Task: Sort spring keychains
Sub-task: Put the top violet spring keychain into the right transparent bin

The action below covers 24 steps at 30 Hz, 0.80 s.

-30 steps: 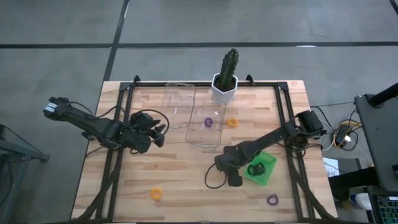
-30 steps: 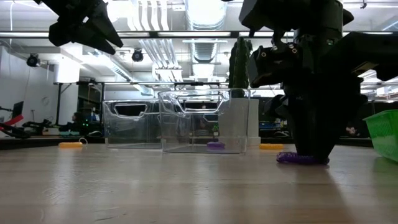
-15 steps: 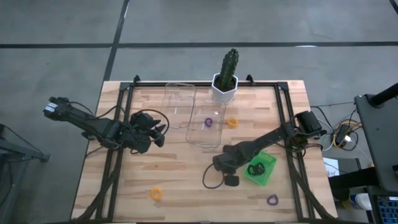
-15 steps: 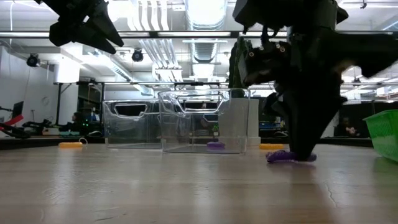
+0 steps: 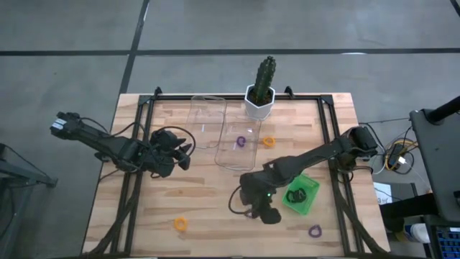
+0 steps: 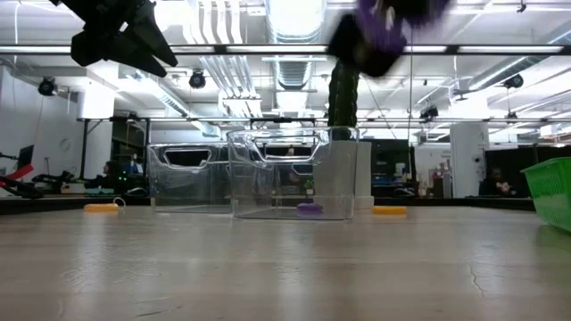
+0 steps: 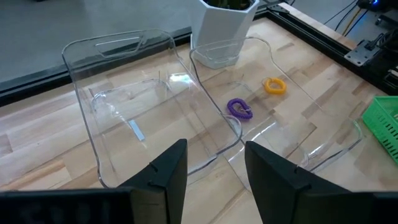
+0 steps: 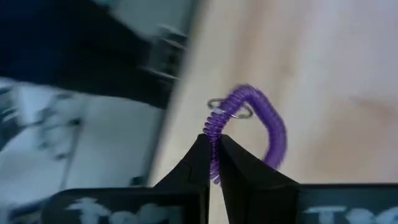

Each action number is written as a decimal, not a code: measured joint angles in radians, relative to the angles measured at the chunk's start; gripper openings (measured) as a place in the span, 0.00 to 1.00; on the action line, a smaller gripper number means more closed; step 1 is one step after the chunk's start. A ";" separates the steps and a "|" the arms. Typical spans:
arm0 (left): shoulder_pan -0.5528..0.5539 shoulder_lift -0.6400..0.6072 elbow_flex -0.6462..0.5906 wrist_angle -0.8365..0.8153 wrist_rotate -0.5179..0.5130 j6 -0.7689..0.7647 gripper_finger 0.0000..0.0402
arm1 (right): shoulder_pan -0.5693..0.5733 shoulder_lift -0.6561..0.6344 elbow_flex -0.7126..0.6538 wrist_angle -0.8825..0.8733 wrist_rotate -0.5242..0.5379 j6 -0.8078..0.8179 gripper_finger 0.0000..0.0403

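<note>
My right end effector (image 8: 214, 155) is clenched on a coiled purple spring keychain (image 8: 261, 121), lifted above the wooden-plank table (image 5: 208, 201), lower centre.

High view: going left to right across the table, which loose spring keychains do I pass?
Orange keychain near the front edge → purple keychain in the clear tray → orange keychain beside that tray → black keychain in the green tray → purple keychain at the front right.
</note>
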<state>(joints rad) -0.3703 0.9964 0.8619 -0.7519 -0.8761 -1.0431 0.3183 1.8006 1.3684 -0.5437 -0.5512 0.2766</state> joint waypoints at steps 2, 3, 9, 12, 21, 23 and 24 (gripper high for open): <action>0.000 0.000 0.000 0.001 0.000 0.000 0.38 | 0.000 -0.004 0.044 0.008 -0.091 -0.045 0.03; 0.000 0.000 0.000 0.001 0.000 0.000 0.38 | 0.000 -0.006 0.063 0.005 -0.133 -0.060 0.03; 0.000 0.000 0.000 0.006 0.000 0.003 0.38 | -0.003 -0.007 0.181 0.007 -0.338 -0.101 0.03; 0.000 0.000 0.000 0.011 0.000 0.003 0.38 | -0.003 -0.008 0.229 0.016 -0.423 -0.110 0.03; 0.000 0.000 0.000 0.019 0.000 0.003 0.38 | -0.002 -0.008 0.316 0.174 -0.552 -0.088 0.03; 0.000 0.000 0.000 0.019 0.000 0.007 0.38 | -0.002 -0.008 0.330 0.177 -0.552 -0.093 0.03; 0.000 0.000 0.000 0.019 0.000 0.013 0.38 | -0.003 -0.008 0.334 0.181 -0.552 -0.095 0.03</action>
<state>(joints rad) -0.3705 0.9962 0.8619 -0.7326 -0.8761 -1.0297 0.3157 1.7927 1.7022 -0.3628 -1.1028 0.1820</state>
